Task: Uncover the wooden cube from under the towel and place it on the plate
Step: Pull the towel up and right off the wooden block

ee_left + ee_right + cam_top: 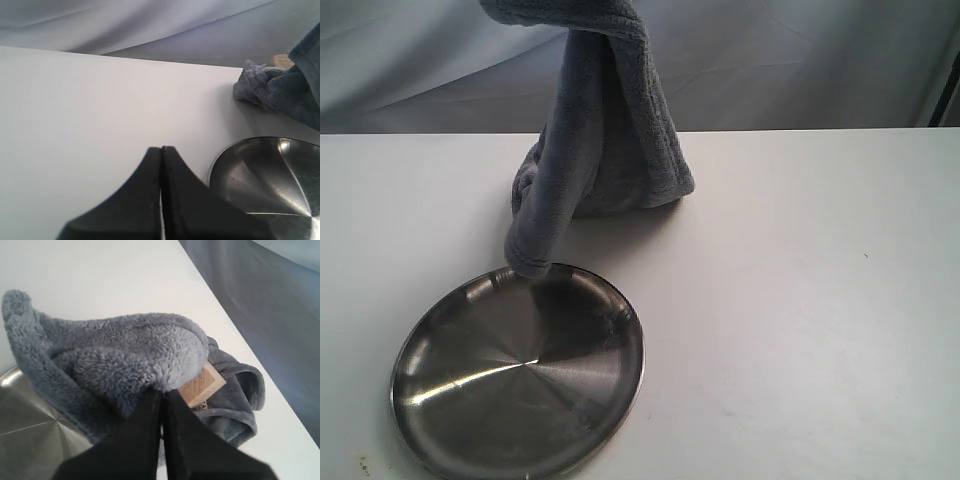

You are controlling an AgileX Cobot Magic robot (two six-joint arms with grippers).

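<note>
You are viewing a white surface (800, 300) that is carrying all the items. The towel (610, 130) is hanging in a tall peak. Its top is running out of the exterior view, and its lower folds are resting on the surface. One hanging corner is reaching the far rim of the plate (520, 370). The plate is lying flat on the surface, just in front of the towel.

The wooden cube (202, 385) is sitting among the towel's lower folds on the surface, not on the plate. It is showing partly in both wrist views and is hidden by the towel in the exterior view.

The right end effector (162, 395) is gripping a bunched fold of the towel, with its fingers pressed together on the cloth above the cube. The left end effector (161, 150) is clenched on nothing and is hovering over bare surface beside the plate.
</note>
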